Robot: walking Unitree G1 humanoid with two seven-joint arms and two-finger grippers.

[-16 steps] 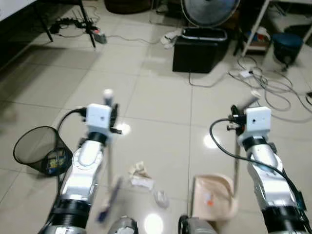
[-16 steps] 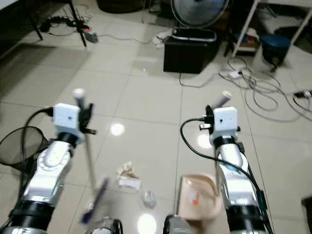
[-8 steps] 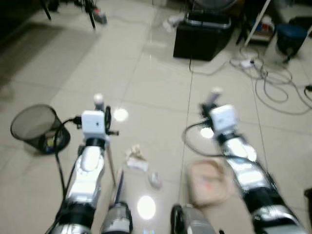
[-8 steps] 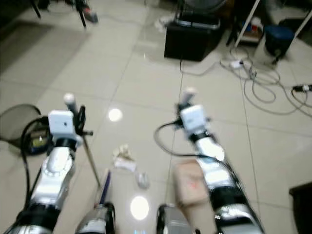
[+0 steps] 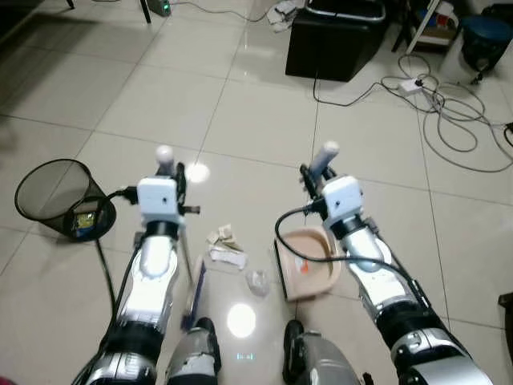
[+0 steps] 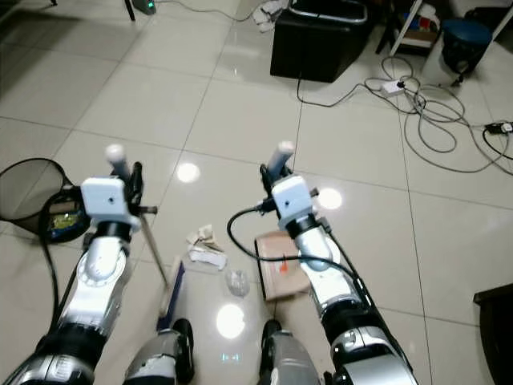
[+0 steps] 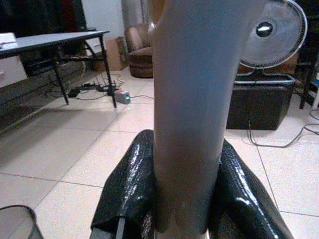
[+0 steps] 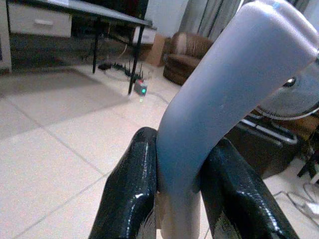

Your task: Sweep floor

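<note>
- Grey plastic makes the long broom handle (image 7: 187, 109), and the left gripper (image 7: 185, 199) is clamped on it, one glossy black finger (image 7: 127, 191) pressed to each side; the handle's rounded white tip (image 5: 164, 152) sticks up just past the fingers.
- Below the left gripper the thin shaft slants down to the blue broom head (image 5: 195, 293), which rests on the pale glossy tiled floor (image 5: 256, 120) close beside the left arm.
- Just to the right of that gripper, between the two arms, lies the litter: crumpled white and tan paper scraps (image 5: 225, 248) and a small clear plastic wrapper (image 5: 256, 281), near the broom head but apart from it.
- The right gripper (image 8: 180, 194) is closed tightly around the curved grey handle of the beige plastic dustpan (image 5: 307, 263); the handle's end (image 5: 328, 150) rises above the fingers.
- The dustpan's tray sits on the floor under the right arm, its open edge facing the litter, just beside the wrapper; a small orange mark shows inside it.
- Left of the left gripper stands a black wire-mesh wastebasket (image 5: 56, 196) with coloured rubbish in the bottom.
- Well ahead of both grippers are a black boxy bin (image 5: 337, 40) and loose grey cables (image 5: 449, 120) with a white power strip.
- The wrist views show a dark-legged table (image 7: 55, 42), a brown armchair (image 7: 139, 52) and a standing fan (image 7: 271, 32).
</note>
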